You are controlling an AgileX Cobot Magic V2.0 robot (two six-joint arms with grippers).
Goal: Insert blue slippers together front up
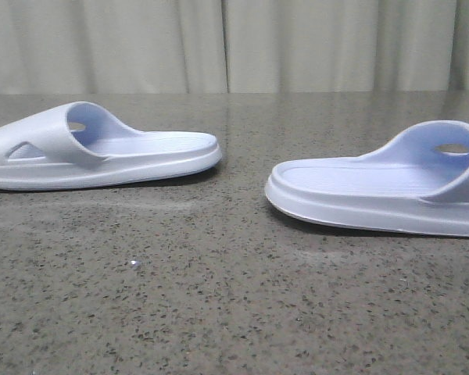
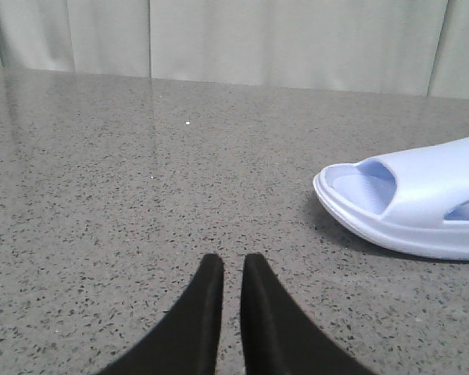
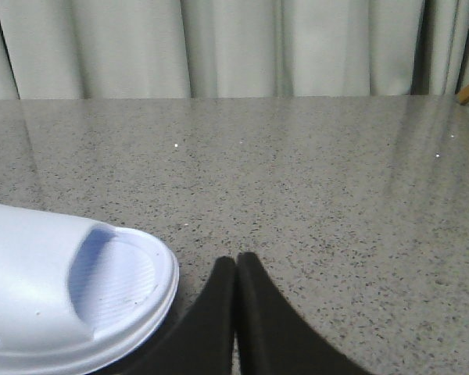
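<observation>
Two pale lavender-blue slippers lie sole-down and apart on the speckled grey table. The left slipper (image 1: 102, 152) has its strap toward the left. The right slipper (image 1: 375, 191) has its strap toward the right, and their heel ends face each other. Neither gripper shows in the front view. My left gripper (image 2: 233, 262) is low over bare table, empty, with only a narrow slit between its black fingers. One slipper (image 2: 422, 195) lies off to its side. My right gripper (image 3: 236, 259) is shut and empty, with a slipper's toe end (image 3: 55, 297) close beside it, not touching.
The grey speckled table (image 1: 219, 297) runs back to a pale curtain (image 1: 219, 39). A bare gap of table separates the two slippers. A small white speck (image 1: 133, 264) lies on the table in front.
</observation>
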